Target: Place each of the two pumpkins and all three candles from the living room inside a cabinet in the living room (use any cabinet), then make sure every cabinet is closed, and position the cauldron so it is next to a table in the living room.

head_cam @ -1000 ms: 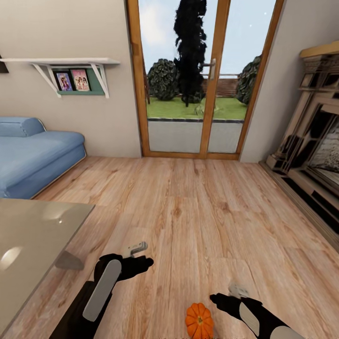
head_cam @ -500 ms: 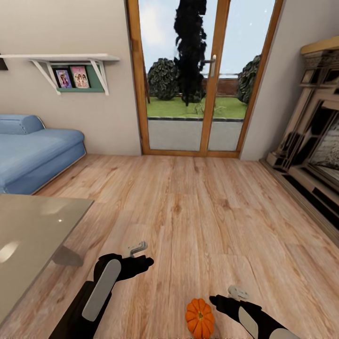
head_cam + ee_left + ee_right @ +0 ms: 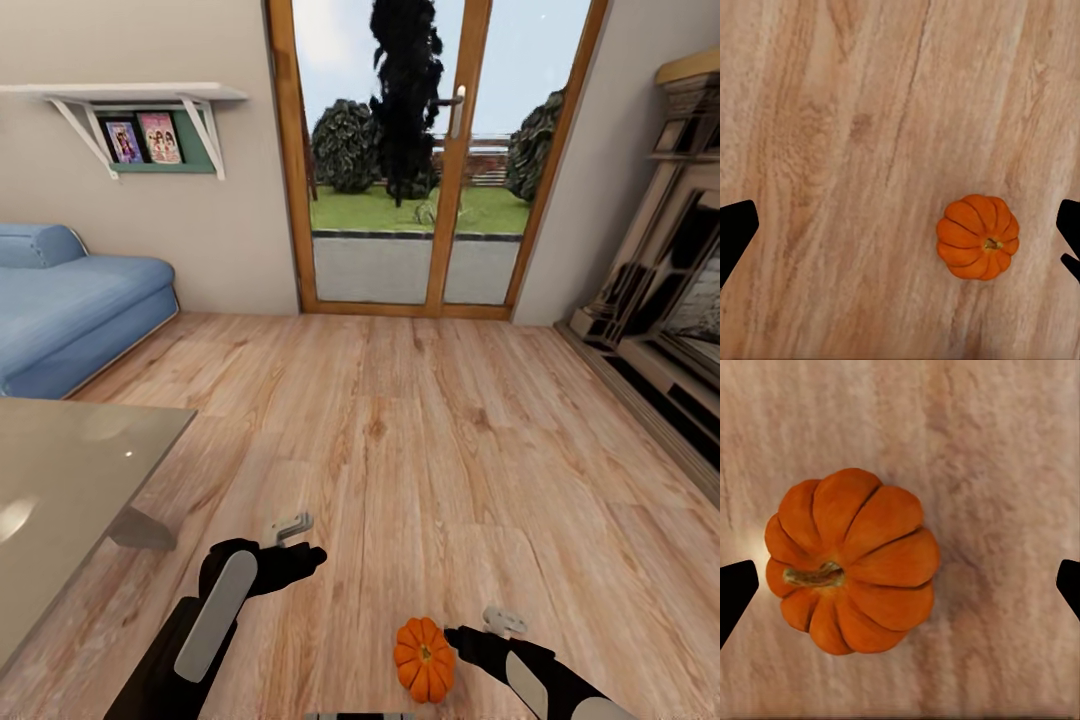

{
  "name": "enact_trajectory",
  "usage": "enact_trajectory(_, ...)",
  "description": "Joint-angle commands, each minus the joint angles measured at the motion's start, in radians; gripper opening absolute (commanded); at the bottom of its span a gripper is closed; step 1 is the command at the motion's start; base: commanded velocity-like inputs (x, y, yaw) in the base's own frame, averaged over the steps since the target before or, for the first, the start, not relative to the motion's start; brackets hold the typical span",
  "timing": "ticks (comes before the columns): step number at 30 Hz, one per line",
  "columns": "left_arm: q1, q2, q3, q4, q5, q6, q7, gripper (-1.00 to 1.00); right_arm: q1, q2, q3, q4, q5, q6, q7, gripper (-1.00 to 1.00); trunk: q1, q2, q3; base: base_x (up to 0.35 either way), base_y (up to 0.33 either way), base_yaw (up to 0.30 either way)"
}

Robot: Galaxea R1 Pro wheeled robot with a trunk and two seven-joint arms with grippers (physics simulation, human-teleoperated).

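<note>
Wooden floor (image 3: 420,420) running to glass patio doors (image 3: 420,160), blue sofa (image 3: 70,310) at left, glass-topped desk (image 3: 60,500) beside left arm, left end effector (image 3: 300,545) spread open, right end effector (image 3: 465,635) open just beside pumpkin (image 3: 423,658) resting on floor.

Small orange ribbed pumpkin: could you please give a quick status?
Both grippers, left and right, open, empty. Small orange ribbed pumpkin on wooden floor, beside right gripper. Nothing blocking it.
</note>
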Motion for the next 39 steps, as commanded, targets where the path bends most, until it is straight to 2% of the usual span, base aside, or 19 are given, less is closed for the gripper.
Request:
enact_trajectory(1,-0.001,0.000,0.000,-0.001,0.010,0.001,0.010,1.00,0.000,0.000,0.005,-0.001,-0.005,0.004,0.001,1.00,0.000,-0.001,-0.005,0.000,0.000,0.000)
enact_trajectory(15,-0.001,0.000,-0.001,-0.001,0.010,0.000,0.010,1.00,0.000,-0.001,0.005,-0.001,-0.006,0.004,0.009,1.00,0.006,-0.004,-0.059,0.000,0.000,0.000)
enact_trajectory(20,-0.001,0.000,0.000,-0.001,0.010,0.000,0.010,1.00,0.000,-0.001,0.005,-0.001,-0.005,0.002,0.103,1.00,0.009,-0.005,-0.078,0.000,0.000,0.000)
enact_trajectory(24,-0.001,0.000,0.000,-0.001,0.010,0.001,0.010,1.00,0.001,-0.001,0.004,-0.001,-0.005,-0.011,0.133,1.00,0.009,-0.005,-0.078,0.000,0.000,0.000)
enact_trajectory(34,0.003,0.001,-0.002,-0.001,0.009,-0.002,0.010,1.00,0.002,-0.004,0.003,-0.001,-0.006,-0.015,0.138,1.00,0.009,-0.005,-0.078,0.000,0.000,0.000)
enact_trajectory(39,0.007,0.006,-0.002,-0.001,0.008,-0.004,0.009,1.00,0.004,-0.014,0.002,0.000,-0.012,-0.037,0.142,1.00,0.009,-0.005,-0.078,0.000,0.000,0.000)
